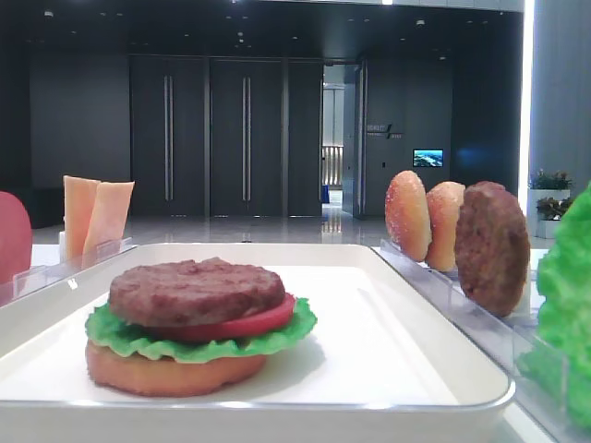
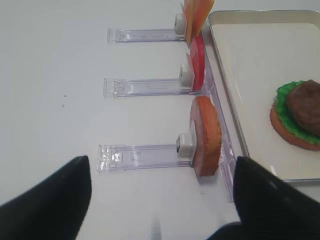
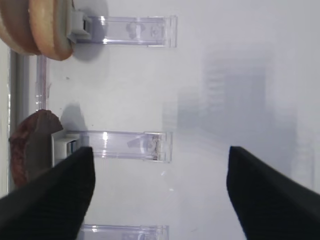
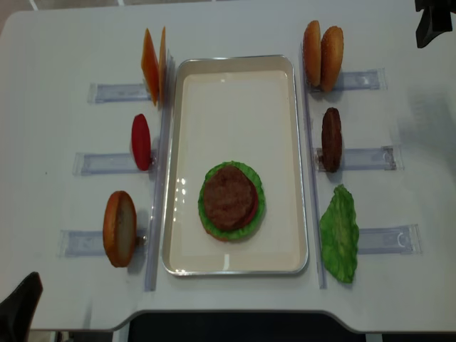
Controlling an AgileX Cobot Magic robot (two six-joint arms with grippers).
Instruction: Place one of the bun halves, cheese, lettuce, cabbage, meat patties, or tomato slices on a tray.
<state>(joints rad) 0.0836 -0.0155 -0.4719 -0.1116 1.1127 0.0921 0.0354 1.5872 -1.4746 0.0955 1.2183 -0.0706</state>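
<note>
The white tray (image 4: 235,85) holds a stack: bun half, lettuce, tomato slice and a meat patty (image 4: 229,198) on top. On clear racks to its left stand cheese slices (image 4: 153,64), a tomato slice (image 4: 141,141) and a bun half (image 4: 119,228). To its right stand two bun halves (image 4: 323,55), a meat patty (image 4: 331,139) and a lettuce leaf (image 4: 339,233). Cabbage is out of view. My left gripper (image 2: 160,185) is open over bare table near the left bun half (image 2: 205,135). My right gripper (image 3: 160,170) is open and empty, near the far right table corner.
Clear plastic racks (image 4: 107,92) run outward from both long sides of the tray. The left arm (image 4: 21,313) shows at the near left table corner, and the right arm (image 4: 434,21) at the far right corner. The table's front edge lies just below the tray.
</note>
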